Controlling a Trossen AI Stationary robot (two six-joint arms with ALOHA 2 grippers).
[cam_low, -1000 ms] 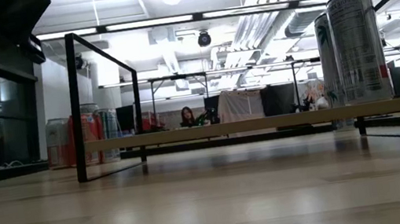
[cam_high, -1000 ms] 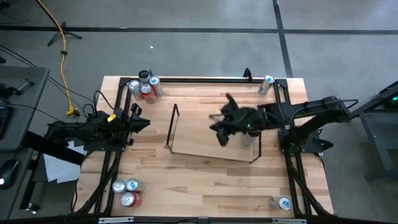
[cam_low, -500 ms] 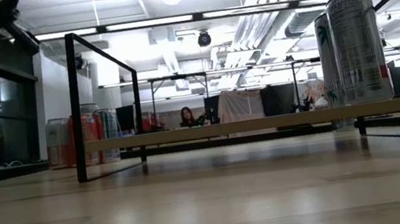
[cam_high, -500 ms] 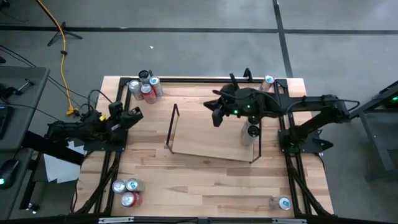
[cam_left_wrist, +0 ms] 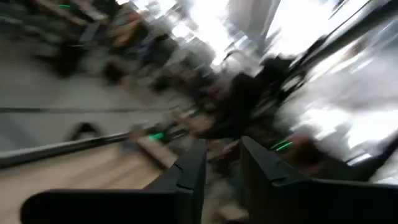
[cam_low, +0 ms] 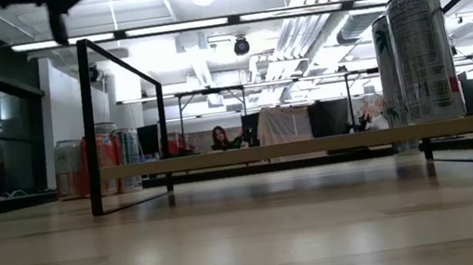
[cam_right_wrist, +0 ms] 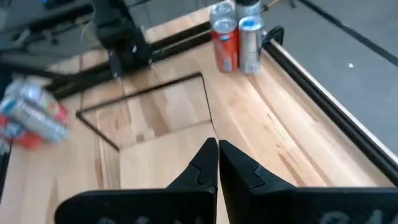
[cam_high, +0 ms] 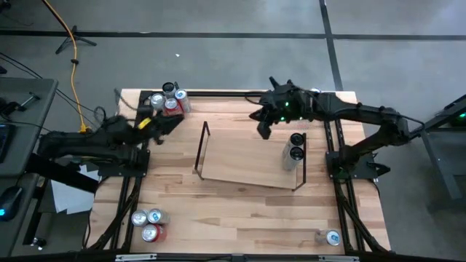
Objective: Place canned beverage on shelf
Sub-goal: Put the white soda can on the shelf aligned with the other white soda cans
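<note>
Left gripper (cam_high: 173, 122): fingers (cam_left_wrist: 193, 171) parted only narrowly, nothing between them, reaching toward the cluster of cans (cam_high: 170, 101) at the table's far-left corner. Best to widen fully before descending, single out the outermost can, approach level with its side and close at mid-height so the neighbours stay upright. Right gripper (cam_high: 261, 124): pinched shut, empty, raised over the shelf (cam_high: 240, 164) near its far edge. Two cans (cam_high: 294, 145) already standing at the shelf's right end. A second ago: left gripper back by the left rail, right arm high over that right end, covering those cans; since swung clear
</note>
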